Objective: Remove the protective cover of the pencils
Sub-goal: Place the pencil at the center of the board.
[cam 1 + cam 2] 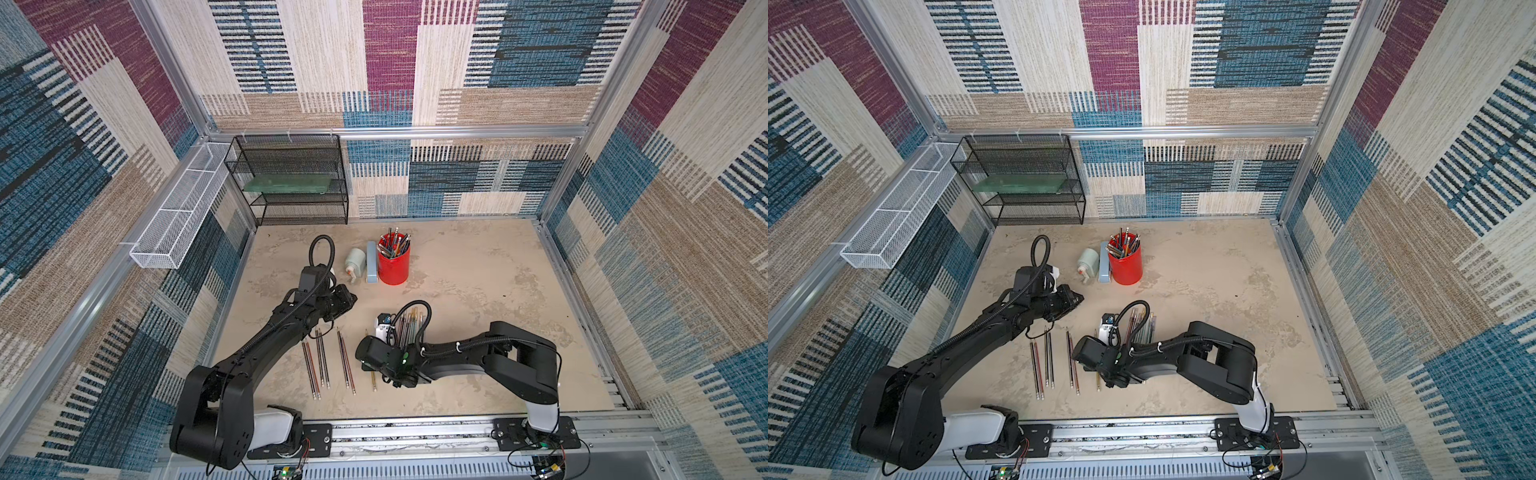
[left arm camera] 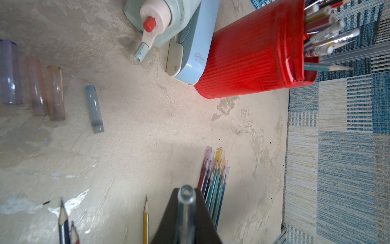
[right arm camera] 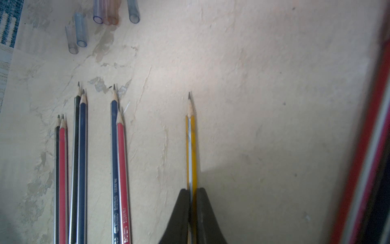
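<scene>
My left gripper is shut on a clear protective cover, a small tube end-on between the dark fingers. In both top views it hovers above the table left of centre. My right gripper is shut on a bare yellow pencil lying on the table. Several bare pencils lie side by side to its left. A bundle of capped pencils lies further back. Several removed covers lie loose on the table.
A red cup full of pens stands at the back centre. Beside it are a light blue stapler and a pale green bottle. A black mesh shelf and a white wire basket line the back left.
</scene>
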`<act>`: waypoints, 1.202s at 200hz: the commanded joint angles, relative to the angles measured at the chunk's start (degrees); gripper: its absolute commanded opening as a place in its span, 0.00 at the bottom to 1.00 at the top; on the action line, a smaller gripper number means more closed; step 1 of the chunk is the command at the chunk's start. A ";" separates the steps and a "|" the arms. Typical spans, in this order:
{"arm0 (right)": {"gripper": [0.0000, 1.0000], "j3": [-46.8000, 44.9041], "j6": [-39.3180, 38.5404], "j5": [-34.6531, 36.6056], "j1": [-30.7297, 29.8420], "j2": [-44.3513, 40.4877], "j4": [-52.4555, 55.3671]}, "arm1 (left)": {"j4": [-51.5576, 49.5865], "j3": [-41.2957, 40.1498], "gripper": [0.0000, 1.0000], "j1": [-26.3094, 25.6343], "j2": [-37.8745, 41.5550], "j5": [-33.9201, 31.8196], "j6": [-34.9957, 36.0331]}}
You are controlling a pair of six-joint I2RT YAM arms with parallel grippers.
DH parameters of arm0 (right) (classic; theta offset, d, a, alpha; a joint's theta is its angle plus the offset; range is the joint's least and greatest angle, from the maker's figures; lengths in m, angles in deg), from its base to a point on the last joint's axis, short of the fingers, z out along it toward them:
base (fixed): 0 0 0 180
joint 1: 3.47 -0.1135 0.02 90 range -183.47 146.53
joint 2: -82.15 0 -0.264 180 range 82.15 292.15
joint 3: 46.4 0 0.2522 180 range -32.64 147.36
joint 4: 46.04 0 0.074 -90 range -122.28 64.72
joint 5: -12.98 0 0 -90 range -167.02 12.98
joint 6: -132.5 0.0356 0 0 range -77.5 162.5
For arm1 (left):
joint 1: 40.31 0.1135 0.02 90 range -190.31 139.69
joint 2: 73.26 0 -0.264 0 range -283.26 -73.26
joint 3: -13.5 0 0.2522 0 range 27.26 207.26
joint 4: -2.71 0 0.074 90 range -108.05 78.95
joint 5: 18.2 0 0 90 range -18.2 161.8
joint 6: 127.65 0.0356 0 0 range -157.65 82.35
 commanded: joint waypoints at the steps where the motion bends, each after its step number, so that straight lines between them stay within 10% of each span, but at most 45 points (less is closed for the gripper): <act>1: 0.04 0.96 1.63 1.07 0.01 1.12 5.11 | 0.61 0.37 0.01 0.11 -0.21 0.49 0.86; 159: 0.05 5.62 1.28 -1.06 -1.11 4.68 5.14 | 1.32 -0.06 0.00 0.13 -0.63 0.85 0.52; 240: 0.28 5.36 1.13 -1.23 -1.04 4.47 4.87 | -0.08 0.22 0.00 0.09 -0.57 -1.07 0.97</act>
